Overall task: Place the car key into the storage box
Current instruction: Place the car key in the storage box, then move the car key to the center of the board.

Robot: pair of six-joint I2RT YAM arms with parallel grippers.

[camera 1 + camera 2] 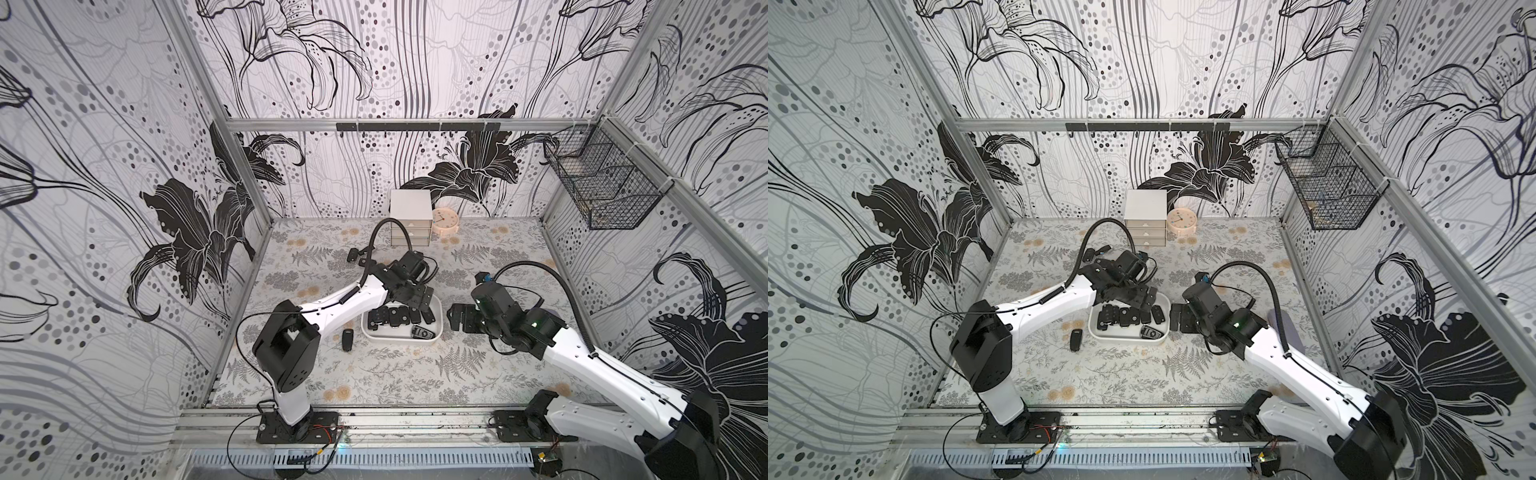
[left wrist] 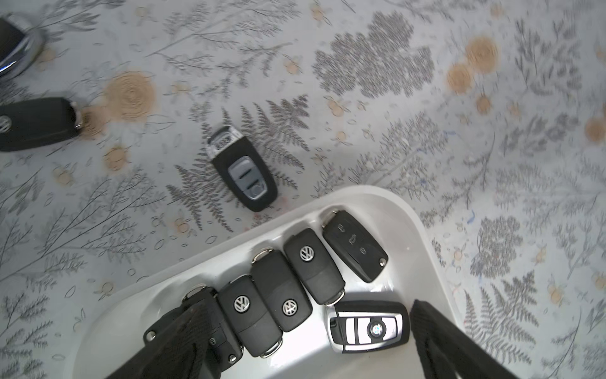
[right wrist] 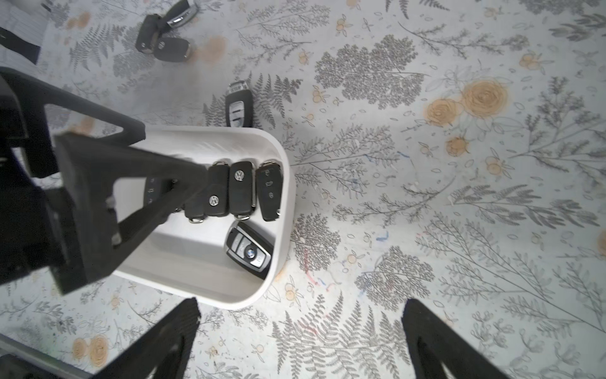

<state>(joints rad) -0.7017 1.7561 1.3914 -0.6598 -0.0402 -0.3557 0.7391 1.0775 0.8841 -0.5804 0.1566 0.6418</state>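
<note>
Hovering over the storage box (image 2: 426, 236), your left end effector (image 2: 306, 306) is spread wide and grips nothing. The silver-faced car key (image 2: 369, 328) lies flat on the box floor between its fingers (image 2: 183, 338), close to the nearer wall. Next to that key, a row of black fobs (image 2: 282, 295) sits side by side inside the box, one partly hidden under a finger. Your right end effector (image 3: 301, 305) is likewise spread and empty, well above the desk (image 1: 374, 374) just beside the box's right end. Outside the box, a black fob with silver buttons (image 2: 242, 174) rests on the desk just off its back wall, and more fobs (image 1: 353, 254) lie farther back toward the white drawer cabinet (image 1: 410, 224).
</note>
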